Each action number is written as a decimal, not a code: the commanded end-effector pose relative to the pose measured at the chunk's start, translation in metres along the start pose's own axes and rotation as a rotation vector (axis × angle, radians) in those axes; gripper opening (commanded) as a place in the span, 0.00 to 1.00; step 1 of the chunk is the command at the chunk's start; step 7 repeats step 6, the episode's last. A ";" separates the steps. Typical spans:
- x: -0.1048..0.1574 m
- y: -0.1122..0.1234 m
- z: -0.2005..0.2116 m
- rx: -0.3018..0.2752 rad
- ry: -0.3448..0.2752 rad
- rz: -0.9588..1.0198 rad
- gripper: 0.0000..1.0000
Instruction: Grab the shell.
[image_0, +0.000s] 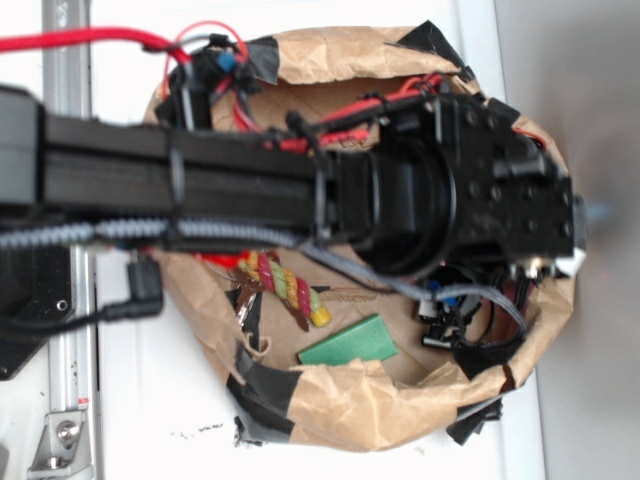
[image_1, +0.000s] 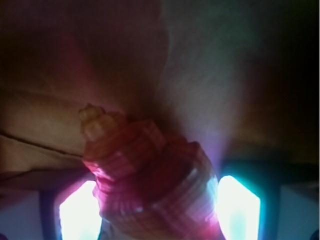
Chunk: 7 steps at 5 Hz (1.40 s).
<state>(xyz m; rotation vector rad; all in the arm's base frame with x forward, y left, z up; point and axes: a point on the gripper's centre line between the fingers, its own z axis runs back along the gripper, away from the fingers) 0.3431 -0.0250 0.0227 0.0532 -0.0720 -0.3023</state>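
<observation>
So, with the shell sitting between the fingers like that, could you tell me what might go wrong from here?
1. The shell is ridged and tapers to a point, so it could twist or squirt out as the fingers squeeze.
2. The wrist view is dark and glary, and the arm hides the shell from outside, so a slip would be hard to spot.
3. The crumpled paper wall is close and could catch during a lift.

Exterior camera looks down over my arm (image_0: 250, 185) into the paper-lined basket (image_0: 350, 400) — wrist camera sits very close, seemingly inside it.
</observation>
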 end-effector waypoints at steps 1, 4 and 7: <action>-0.006 -0.014 0.040 0.038 -0.039 0.123 0.00; -0.061 0.004 0.136 0.051 0.022 0.451 0.00; -0.073 0.004 0.136 0.005 0.009 0.463 0.00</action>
